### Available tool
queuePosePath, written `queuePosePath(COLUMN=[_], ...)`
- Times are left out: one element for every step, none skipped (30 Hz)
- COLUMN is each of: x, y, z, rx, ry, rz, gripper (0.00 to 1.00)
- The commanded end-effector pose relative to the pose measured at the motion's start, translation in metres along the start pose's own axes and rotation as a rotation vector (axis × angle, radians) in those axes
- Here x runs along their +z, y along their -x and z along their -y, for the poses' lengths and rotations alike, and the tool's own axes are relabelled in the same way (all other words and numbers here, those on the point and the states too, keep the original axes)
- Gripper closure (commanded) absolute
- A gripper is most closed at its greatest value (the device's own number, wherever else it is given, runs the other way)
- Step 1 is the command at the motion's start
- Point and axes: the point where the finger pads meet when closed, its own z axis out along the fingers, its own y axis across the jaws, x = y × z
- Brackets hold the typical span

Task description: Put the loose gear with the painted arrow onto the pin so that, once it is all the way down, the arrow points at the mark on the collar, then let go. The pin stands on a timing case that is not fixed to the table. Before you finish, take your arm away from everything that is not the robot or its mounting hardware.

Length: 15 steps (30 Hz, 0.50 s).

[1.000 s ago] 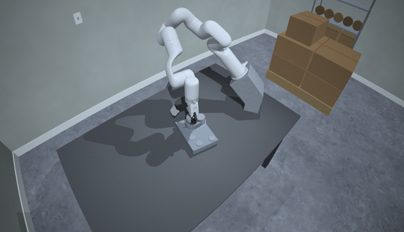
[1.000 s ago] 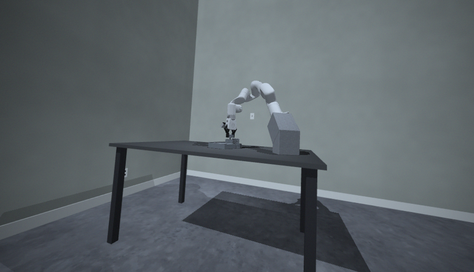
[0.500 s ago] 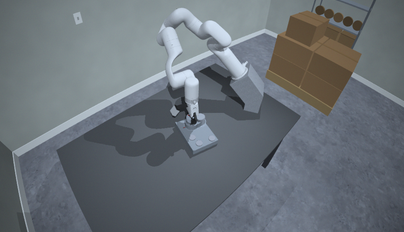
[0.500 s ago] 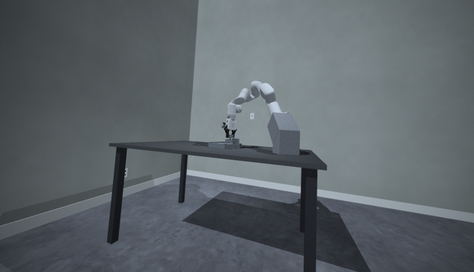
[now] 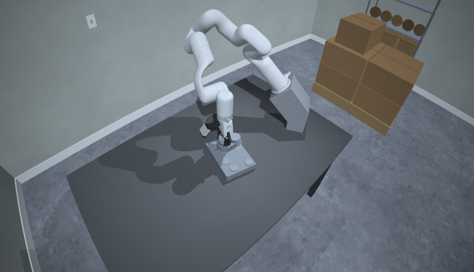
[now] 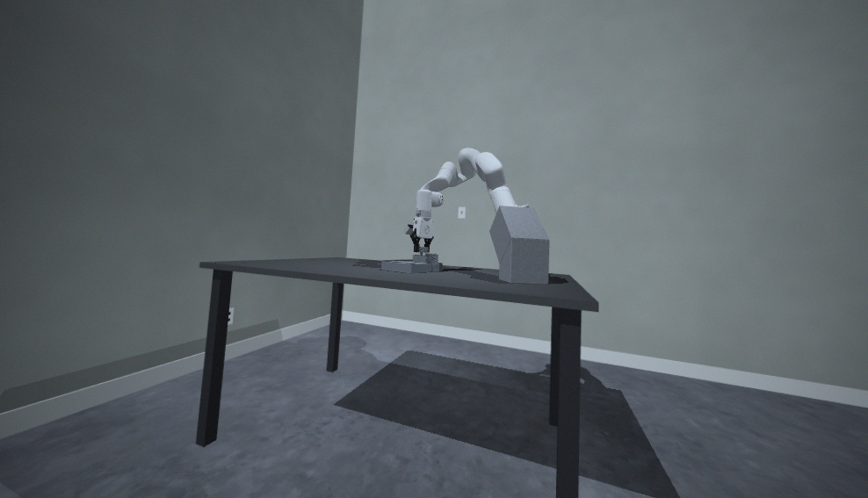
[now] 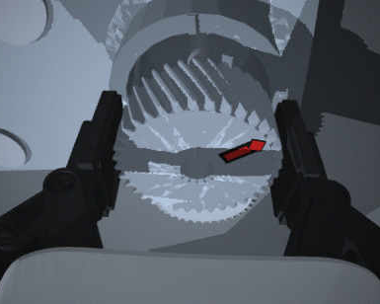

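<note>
While hand (image 7: 196,147) clamps gear (image 7: 185,195) between fingers, arrow (image 7: 245,151) points right.

Stacked cardboard boxes (image 5: 367,66) stand beside a metal shelf rack (image 5: 435,6) near the wall.
</note>
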Motion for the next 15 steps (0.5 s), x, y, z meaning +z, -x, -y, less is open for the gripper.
queuePosePath(x=[-0.0013,-0.0013,-0.0013,-0.0013,-0.0013,-0.0013,-0.0013,-0.0013,-0.0013,-0.0013,-0.0013,-0.0013,-0.0013,-0.0013,-0.0013], y=[-0.0008,-0.0008,-0.0008,-0.0008,-0.0008,-0.0008,-0.0008,-0.0008,-0.0008,-0.0008,-0.0008,-0.0008,-0.0008,-0.0008,-0.0008], z=[0.0014,0.0014,0.0014,0.0014,0.0014,0.0014,0.0014,0.0014,0.0014,0.0014,0.0014,0.0014,0.0014,0.0014,0.0014], rx=[-0.001,-0.001,-0.001,-0.001,-0.001,-0.001,-0.001,-0.001,-0.001,-0.001,-0.001,-0.001,-0.001,-0.001,-0.001], ry=[-0.003,-0.003,-0.003,-0.003,-0.003,-0.003,-0.003,-0.003,-0.003,-0.003,-0.003,-0.003,-0.003,-0.003,-0.003], rz=[-0.003,-0.003,-0.003,-0.003,-0.003,-0.003,-0.003,-0.003,-0.003,-0.003,-0.003,-0.003,-0.003,-0.003,-0.003], gripper=[1.0,1.0,1.0,1.0,1.0,1.0,0.0,0.0,0.0,0.0,0.0,0.0,0.0,0.0,0.0])
